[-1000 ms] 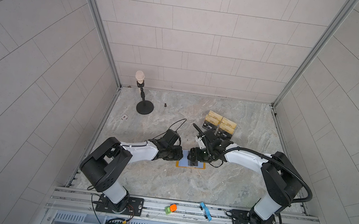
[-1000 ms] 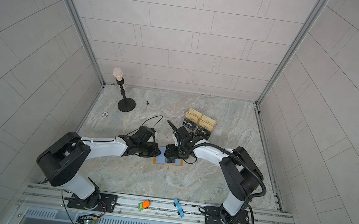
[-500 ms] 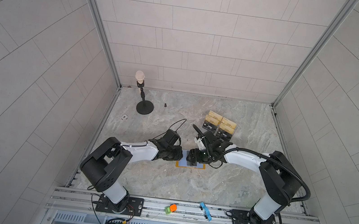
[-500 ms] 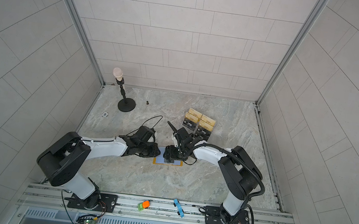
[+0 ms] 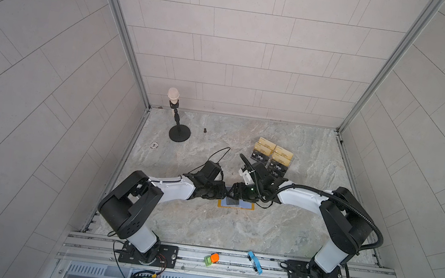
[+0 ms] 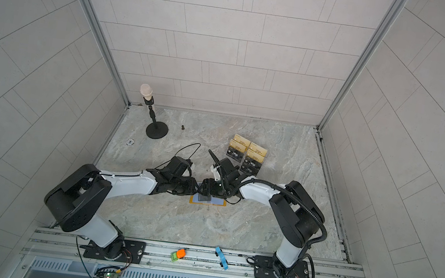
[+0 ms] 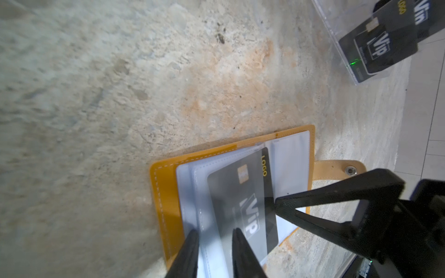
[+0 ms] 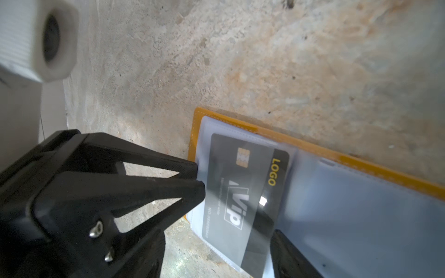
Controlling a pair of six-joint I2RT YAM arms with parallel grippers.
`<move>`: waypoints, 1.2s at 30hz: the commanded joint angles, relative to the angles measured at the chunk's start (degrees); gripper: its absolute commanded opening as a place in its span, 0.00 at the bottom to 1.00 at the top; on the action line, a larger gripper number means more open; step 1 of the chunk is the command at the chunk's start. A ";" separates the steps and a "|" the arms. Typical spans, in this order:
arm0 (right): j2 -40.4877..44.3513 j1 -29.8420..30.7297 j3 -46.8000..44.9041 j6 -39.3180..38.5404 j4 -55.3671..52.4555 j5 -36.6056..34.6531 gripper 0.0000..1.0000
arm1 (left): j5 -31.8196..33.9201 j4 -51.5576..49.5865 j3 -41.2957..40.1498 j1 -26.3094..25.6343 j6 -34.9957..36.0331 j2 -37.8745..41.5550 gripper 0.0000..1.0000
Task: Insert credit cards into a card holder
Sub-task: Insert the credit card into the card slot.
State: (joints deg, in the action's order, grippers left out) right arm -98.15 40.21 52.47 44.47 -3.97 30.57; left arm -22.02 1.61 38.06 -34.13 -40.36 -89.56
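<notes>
I count two arms, the left arm (image 5: 174, 189) and the right arm (image 5: 301, 197), meeting over one table (image 5: 204, 225). One stand (image 7: 354, 74) at 1 o'clock shows four gold cards (image 5: 265, 145) and three Vip cards (image 5: 259, 158). One mustard holder (image 7: 163, 192) lies open just 6 o'clock of centre, with its pale sleeves (image 7: 289, 156) facing up. One card (image 8: 240, 192) sits in a sleeve, all but its LOGO end. The left gripper (image 7: 215, 238) is narrowly spread astride the sleeve leaves. The right gripper (image 5: 235, 197) is spread wide, with a finger (image 7: 313, 204) at the card's edge.
</notes>
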 commanded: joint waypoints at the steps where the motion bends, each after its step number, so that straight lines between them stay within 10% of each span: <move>1: -1.57 0.40 -0.94 2.65 2.90 1.05 0.72 | -0.96 -1.14 -1.46 1.21 0.61 2.27 0.36; 20: -1.45 2.45 -2.35 9.31 5.12 -0.68 0.71 | -0.73 0.28 -4.96 2.75 -0.02 1.39 0.09; 36: -0.39 7.56 -0.88 13.85 3.31 -8.33 0.73 | 0.67 -0.12 -6.70 2.48 -1.13 4.40 0.09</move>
State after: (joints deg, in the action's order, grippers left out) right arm -98.91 46.83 51.00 56.84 0.82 24.05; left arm -21.43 3.03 32.40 -31.27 -41.19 -86.41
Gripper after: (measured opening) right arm 0.732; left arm 0.086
